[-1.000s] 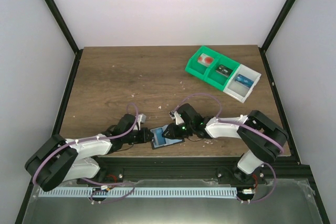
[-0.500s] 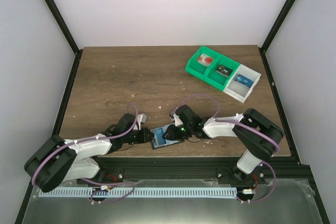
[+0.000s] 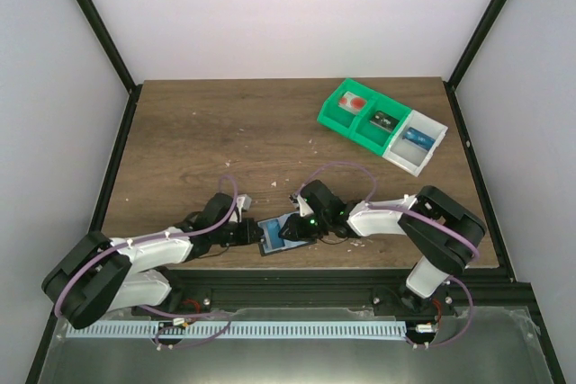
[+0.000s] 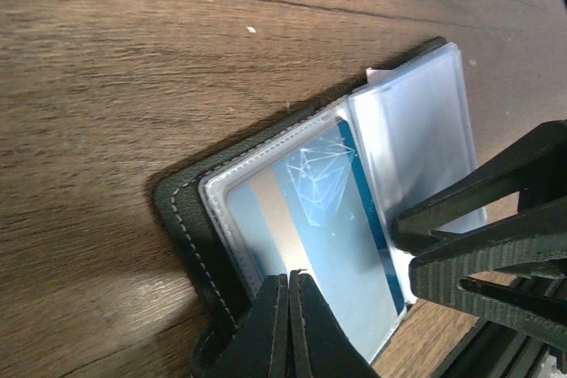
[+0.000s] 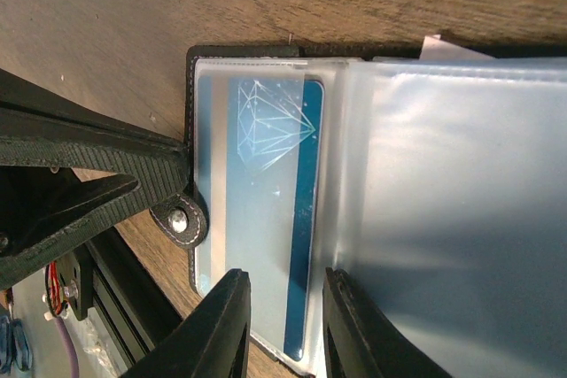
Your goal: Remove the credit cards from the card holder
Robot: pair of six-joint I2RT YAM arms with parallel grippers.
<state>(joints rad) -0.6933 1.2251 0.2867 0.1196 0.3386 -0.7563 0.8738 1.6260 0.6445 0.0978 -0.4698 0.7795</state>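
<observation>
1. Top external view: the small flat black card holder [image 3: 274,236] with a pale blue-grey face lies open near the front edge of the brown wooden table [image 3: 198,141], between my two arms. My left gripper [image 3: 253,234] meets its left end and my right gripper [image 3: 295,228] sits over its right half. The green and white plastic compartment tray [image 3: 382,125] stands well apart at the far right corner.

2. Left wrist view: my left fingers [image 4: 266,334] are pressed together with no gap. Their tips rest on the near short edge of the card holder, over its black stitched border. Just past them lies a blue card [image 4: 328,219] with a white diamond drawing, tucked in a clear pocket. More clear plastic sleeves [image 4: 425,130] fan out beyond it. The two black right fingers [image 4: 478,219] come in from the right, narrowly apart, their tips touching the sleeve at the card's long edge.

3. Right wrist view: my right jaws stand at a narrow gap, one finger over the blue card's face, the other just past its dark-blue long edge. I cannot tell whether they pinch the sleeve or card or only rest on it. My left gripper meets the holder's left edge, just above the round metal snap tab [image 5: 180,221].
</observation>
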